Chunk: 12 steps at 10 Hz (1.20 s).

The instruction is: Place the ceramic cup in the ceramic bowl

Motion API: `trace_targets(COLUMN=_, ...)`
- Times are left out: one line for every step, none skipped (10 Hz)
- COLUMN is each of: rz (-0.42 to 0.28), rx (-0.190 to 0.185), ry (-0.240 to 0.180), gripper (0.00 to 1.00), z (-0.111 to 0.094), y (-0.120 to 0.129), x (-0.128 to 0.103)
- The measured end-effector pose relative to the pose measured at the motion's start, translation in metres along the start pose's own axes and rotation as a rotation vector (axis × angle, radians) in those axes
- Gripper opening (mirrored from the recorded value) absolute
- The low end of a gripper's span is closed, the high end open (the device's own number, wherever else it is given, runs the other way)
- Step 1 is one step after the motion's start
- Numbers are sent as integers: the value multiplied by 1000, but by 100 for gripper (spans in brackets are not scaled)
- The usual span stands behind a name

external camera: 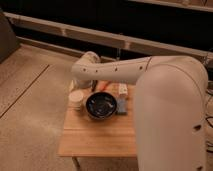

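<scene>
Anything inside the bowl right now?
Bowl looks empty, only glare; cup stands beside it on the table. Gripper hangs behind them, under the arm, which hides the table's rear.

On the table (95,136), the cup (76,98) stands just left of the bowl (101,106), the gripper (93,86) hanging just behind them.

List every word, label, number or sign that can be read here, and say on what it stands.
No text can be read anywhere in this view.
The small white box: any label on it is too blurred to read.
The gripper, hanging near the far rim of the ceramic bowl beside the ceramic cup: no lettering shows.
</scene>
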Motion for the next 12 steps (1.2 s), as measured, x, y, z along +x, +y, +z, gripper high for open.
trace_targets(rz=-14, rx=47, ry=20, gripper=65, z=3, y=-3, x=3)
trace_targets(rz=-16, rx=68, ry=28, gripper=65, z=4, y=-5, x=2)
trace_targets(rz=-7, rx=92, ry=35, gripper=65, z=5, y=-11, x=0)
trace_targets(rz=6, rx=111, ry=43, gripper=65, z=8, y=-17, x=-1)
trace_targets(rz=11, rx=122, ry=55, gripper=65, z=13, y=-19, x=-1)
trace_targets(rz=14, rx=130, ry=70, gripper=65, z=20, y=-18, x=0)
trace_targets(rz=17, rx=131, ry=84, gripper=65, z=25, y=-15, x=1)
trace_targets(rz=13, rx=134, ry=105, gripper=65, z=34, y=-11, x=3)
trace_targets(rz=10, rx=135, ry=118, gripper=65, z=40, y=-8, x=4)
trace_targets(rz=3, rx=139, ry=134, gripper=65, z=46, y=-6, x=6)
trace_targets(rz=1, rx=146, ry=148, gripper=65, z=50, y=-5, x=7)
trace_targets(rz=5, rx=154, ry=161, gripper=65, z=53, y=-7, x=8)
